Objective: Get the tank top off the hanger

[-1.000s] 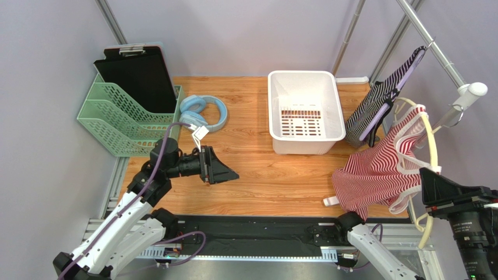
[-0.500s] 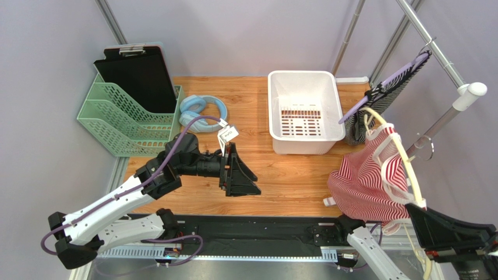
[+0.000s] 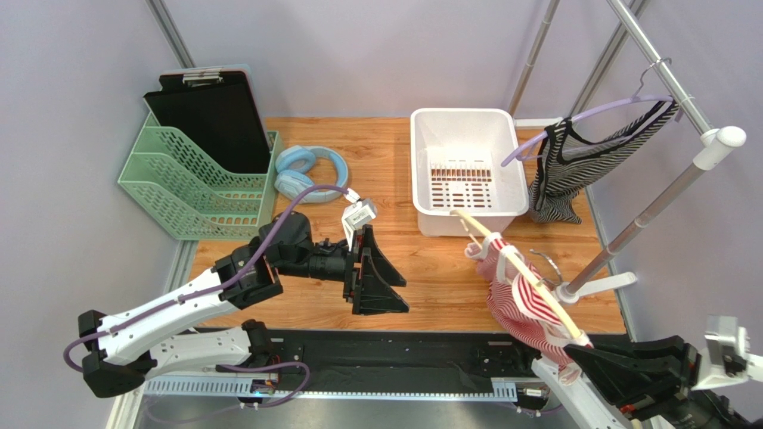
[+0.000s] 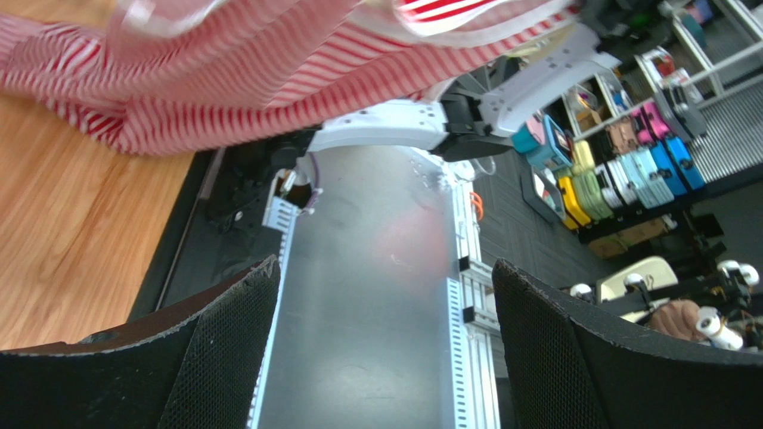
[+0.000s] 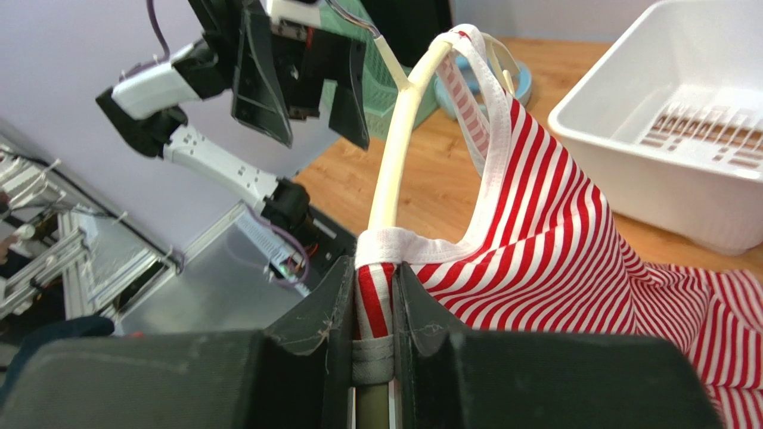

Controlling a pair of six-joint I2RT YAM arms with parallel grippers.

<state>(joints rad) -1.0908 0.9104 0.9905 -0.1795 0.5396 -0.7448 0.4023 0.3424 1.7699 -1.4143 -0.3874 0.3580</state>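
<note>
Grey walls (image 3: 358,54) enclose the wooden tabletop (image 3: 439,268) under the tank top (image 3: 515,308).

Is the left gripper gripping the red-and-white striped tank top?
No, the left gripper stands wide open with nothing between its jaws, and the red-and-white striped tank top lies beyond them.
</note>
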